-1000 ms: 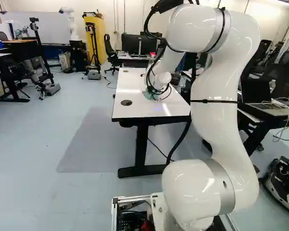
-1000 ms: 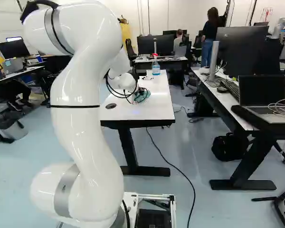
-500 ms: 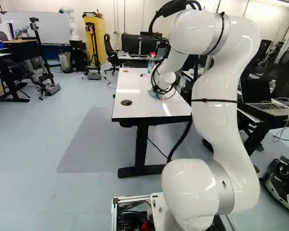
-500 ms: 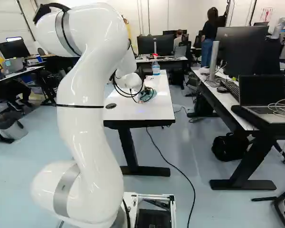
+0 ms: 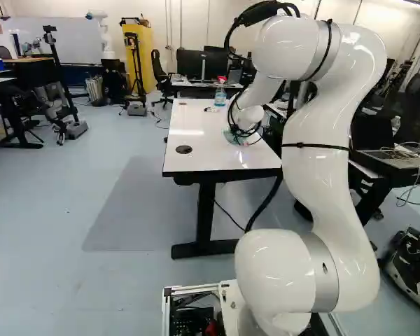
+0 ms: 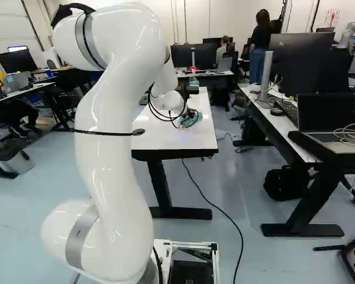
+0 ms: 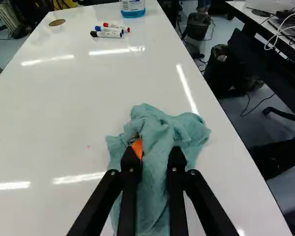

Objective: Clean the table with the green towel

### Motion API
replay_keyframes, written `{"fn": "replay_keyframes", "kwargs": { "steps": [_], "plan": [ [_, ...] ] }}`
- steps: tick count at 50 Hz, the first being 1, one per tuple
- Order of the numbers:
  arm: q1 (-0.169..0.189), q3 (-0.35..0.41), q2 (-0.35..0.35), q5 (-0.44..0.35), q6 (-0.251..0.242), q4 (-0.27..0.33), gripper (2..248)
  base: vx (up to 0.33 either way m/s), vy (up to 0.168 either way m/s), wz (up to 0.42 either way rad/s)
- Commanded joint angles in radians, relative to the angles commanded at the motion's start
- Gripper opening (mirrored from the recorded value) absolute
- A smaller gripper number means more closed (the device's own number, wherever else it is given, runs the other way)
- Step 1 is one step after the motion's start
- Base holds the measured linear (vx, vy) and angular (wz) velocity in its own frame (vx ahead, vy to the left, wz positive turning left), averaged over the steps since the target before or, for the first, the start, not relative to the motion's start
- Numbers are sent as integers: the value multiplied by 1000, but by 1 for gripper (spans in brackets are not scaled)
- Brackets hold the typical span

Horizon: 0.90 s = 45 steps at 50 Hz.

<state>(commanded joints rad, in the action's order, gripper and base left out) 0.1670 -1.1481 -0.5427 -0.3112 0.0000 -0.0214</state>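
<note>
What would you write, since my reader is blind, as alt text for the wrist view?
A black gripper holds a crumpled green towel between its two fingers, on a glossy white table, near one long edge. Ahead lie three markers, and beyond them stands a bottle of blue liquid, only partly in view.

Teal towel (image 7: pixel 160 129), white tabletop (image 7: pixel 64 123), blue liquid (image 7: pixel 132 14)
</note>
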Motion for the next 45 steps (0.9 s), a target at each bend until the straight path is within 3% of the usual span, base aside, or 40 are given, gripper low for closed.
{"fn": "replay_keyframes", "kwargs": {
  "steps": [18,45],
  "plan": [
    [3,95,72,0,0,0,63,0,0,0],
    [-20,243,188,0,0,0,63,0,0,0]
  ]
}}
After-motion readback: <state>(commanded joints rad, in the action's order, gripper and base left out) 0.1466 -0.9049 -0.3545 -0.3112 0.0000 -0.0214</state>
